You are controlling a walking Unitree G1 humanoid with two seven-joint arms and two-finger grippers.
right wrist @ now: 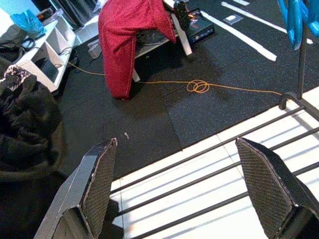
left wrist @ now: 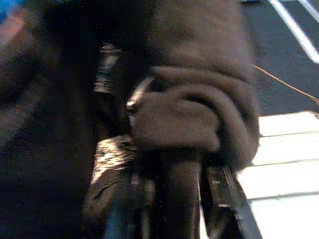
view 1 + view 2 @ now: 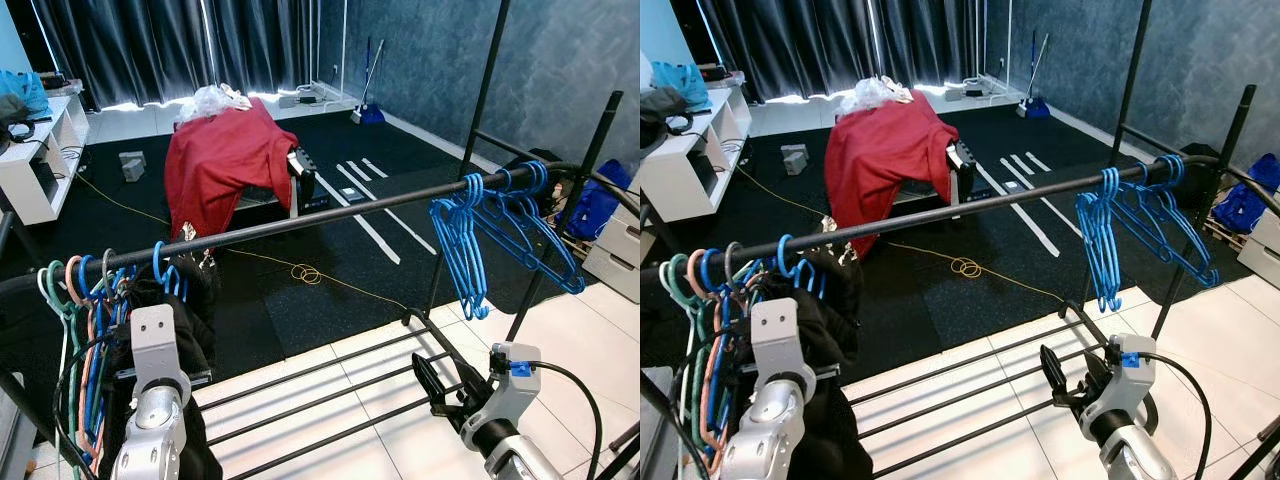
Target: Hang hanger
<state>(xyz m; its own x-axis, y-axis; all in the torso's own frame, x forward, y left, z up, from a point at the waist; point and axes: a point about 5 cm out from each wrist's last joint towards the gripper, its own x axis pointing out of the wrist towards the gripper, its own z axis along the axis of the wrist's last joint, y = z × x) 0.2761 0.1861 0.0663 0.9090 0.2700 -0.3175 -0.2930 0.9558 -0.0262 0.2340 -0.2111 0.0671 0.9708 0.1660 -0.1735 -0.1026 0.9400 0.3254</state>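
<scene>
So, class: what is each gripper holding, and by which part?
Right gripper: open, holding nothing. Left gripper: pressed into a dark garment; whether it grips cannot be told.

The left wrist view is blurred and dark: folds of a dark brown fleece garment [image 2: 194,114] hide the left claw, so its fingers cannot be made out. In the head views, the cluster of multicoloured plastic hangers [image 3: 85,330] hangs near the left edge, and the silver left arm [image 3: 155,400] covers its lower parts
</scene>
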